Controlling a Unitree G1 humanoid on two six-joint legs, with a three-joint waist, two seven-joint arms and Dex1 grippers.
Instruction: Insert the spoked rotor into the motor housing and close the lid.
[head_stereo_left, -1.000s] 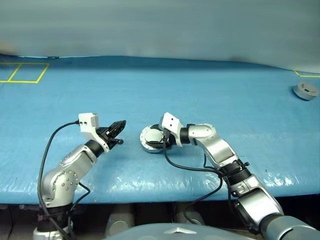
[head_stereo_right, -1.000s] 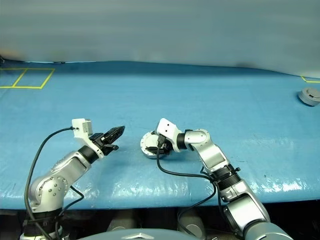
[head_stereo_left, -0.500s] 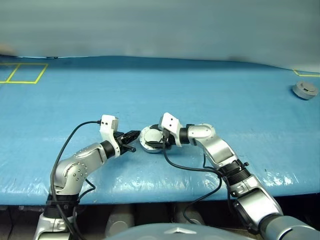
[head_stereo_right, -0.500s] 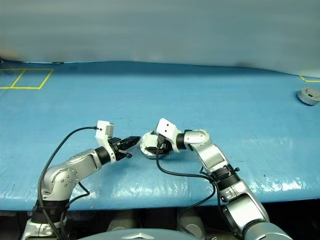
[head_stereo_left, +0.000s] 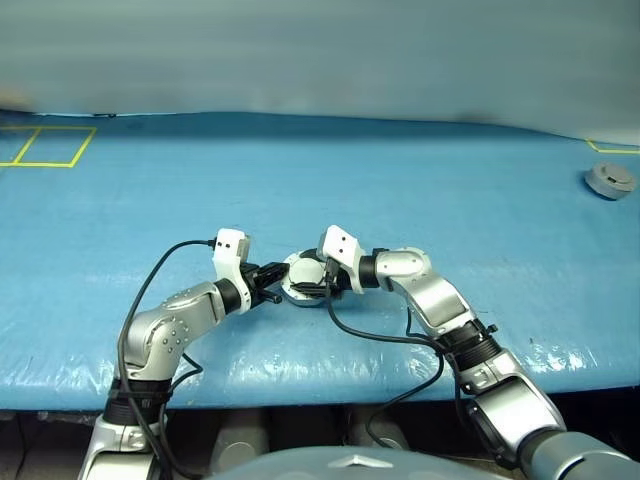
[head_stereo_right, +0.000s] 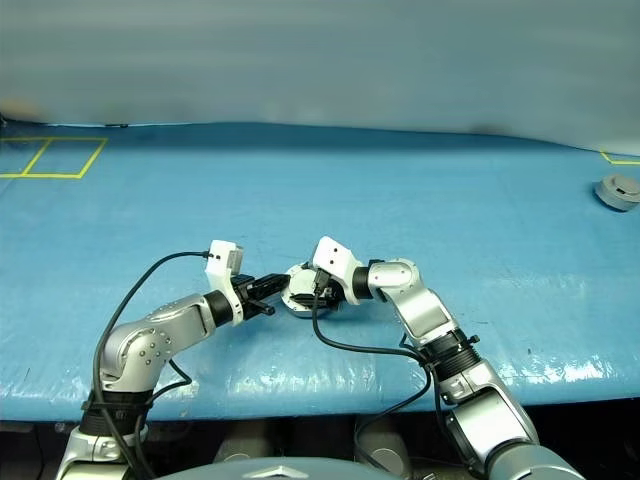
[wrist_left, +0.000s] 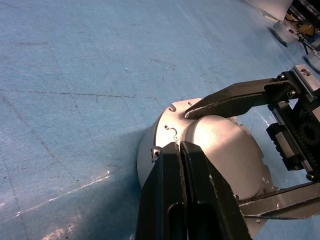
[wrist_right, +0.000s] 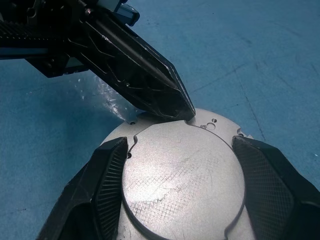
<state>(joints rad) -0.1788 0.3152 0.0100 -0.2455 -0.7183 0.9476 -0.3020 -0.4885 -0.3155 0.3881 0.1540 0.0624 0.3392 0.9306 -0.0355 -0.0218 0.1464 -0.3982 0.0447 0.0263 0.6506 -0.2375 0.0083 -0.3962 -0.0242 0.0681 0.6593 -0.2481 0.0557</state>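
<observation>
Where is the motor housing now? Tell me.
In the left eye view the motor housing sits on the blue table between the left gripper and right gripper.

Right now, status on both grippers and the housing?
Left gripper shut, tips at the lid rim. Right gripper straddles the motor housing, lid down. Nothing in the way.

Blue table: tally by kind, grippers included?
Motor housing with its lid shut: 1, motor housing, lid
Grey round flanged part: 1, grey round part at the far right
Grippers: 2, left gripper with jaws shut at the housing's rim, right gripper straddling the housing
Yellow floor-tape squares: 2, yellow squares
Total: 6
</observation>
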